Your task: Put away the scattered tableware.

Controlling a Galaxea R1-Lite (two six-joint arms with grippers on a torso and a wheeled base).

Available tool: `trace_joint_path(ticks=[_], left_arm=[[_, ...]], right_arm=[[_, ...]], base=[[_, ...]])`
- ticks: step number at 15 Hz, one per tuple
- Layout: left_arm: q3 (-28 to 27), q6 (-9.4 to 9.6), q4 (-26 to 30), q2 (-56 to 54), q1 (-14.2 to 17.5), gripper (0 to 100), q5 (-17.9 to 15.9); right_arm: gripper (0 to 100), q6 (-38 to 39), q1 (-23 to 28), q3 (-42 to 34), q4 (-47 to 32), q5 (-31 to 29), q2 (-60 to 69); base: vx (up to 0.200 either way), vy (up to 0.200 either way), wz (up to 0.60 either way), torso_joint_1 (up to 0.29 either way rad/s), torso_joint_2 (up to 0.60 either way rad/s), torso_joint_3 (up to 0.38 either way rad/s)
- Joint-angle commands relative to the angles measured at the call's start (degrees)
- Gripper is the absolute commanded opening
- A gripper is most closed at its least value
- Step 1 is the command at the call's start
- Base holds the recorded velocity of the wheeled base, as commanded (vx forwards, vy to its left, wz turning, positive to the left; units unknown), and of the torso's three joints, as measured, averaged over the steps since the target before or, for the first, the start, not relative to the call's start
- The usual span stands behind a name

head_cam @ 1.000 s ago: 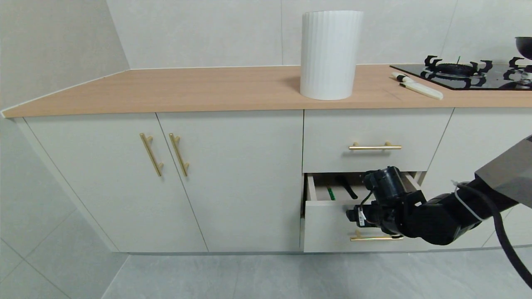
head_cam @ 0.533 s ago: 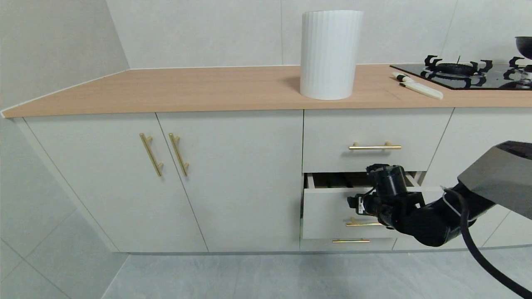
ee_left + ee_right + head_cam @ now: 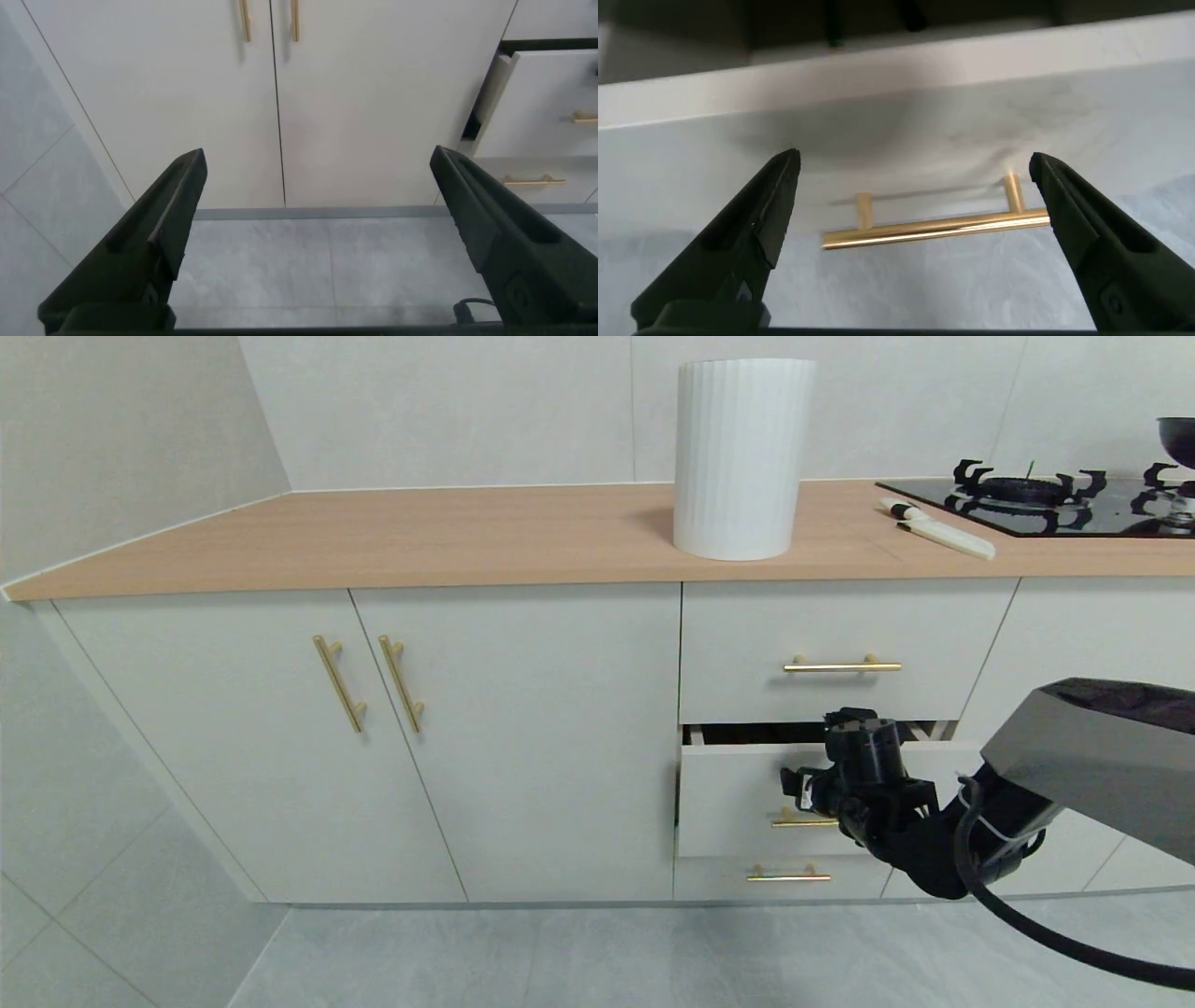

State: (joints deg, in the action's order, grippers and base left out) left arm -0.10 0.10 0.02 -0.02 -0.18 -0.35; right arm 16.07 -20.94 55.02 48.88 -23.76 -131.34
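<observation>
The middle drawer [image 3: 738, 798] has slid most of the way back in over the last second, from well open to nearly shut, with a thin dark slot left along its top, and the right arm [image 3: 896, 803] has gone in with it. The right jaws are spread wide in front of the drawer face, 1 finger off each end of its gold handle [image 3: 938, 229], gripping nothing; I cannot tell whether they touch the face. In the slot above the drawer's top edge a green tip [image 3: 836, 37] shows beside something dark, too little to say what they are. Up on the wooden surface [image 3: 420, 537], 2 pale utensils [image 3: 936, 535] lie side by side just beside the black stove [image 3: 1036, 504], well apart from the tall white ribbed canister [image 3: 742, 457]. The top drawer [image 3: 840, 635] is shut, and the bottom drawer's handle [image 3: 787, 875] sits just under the arm's wrist. The left jaws also stand wide open and empty, low over the grey floor [image 3: 308, 261], facing the 2 cabinet doors [image 3: 280, 93].
</observation>
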Motion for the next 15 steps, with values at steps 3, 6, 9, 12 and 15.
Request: trace_joint_path(ticks=[3,6,9,12,15], left_arm=[[0.01,-0.01,-0.02,0.02,0.01,100,0.00],[0.01,-0.01,-0.02,0.02,0.01,100,0.00],[0.01,-0.01,0.06,0.02,0.01,100,0.00],[0.01,-0.01,-0.02,0.02,0.01,100,0.00],[0.01,-0.01,0.06,0.02,0.01,100,0.00]], right_arm=[[100,0.19,1.08,2.11,1.13,-0.50,-2.96],[100,0.28,1.87,3.52,1.21,-0.59,-4.01],[100,0.28,2.22,4.40,1.21,-1.55,-4.54],[100,0.63,2.93,6.68,1.30,-2.96,-5.42],[100,0.46,3.10,8.00,3.76,-4.63,-6.73]], base=[[0.000,0.000,0.00,0.000,0.00,0.000],[0.000,0.000,0.00,0.000,0.00,0.000],[0.000,0.000,0.00,0.000,0.00,0.000],[0.000,0.000,0.00,0.000,0.00,0.000],[0.000,0.000,0.00,0.000,0.00,0.000]])
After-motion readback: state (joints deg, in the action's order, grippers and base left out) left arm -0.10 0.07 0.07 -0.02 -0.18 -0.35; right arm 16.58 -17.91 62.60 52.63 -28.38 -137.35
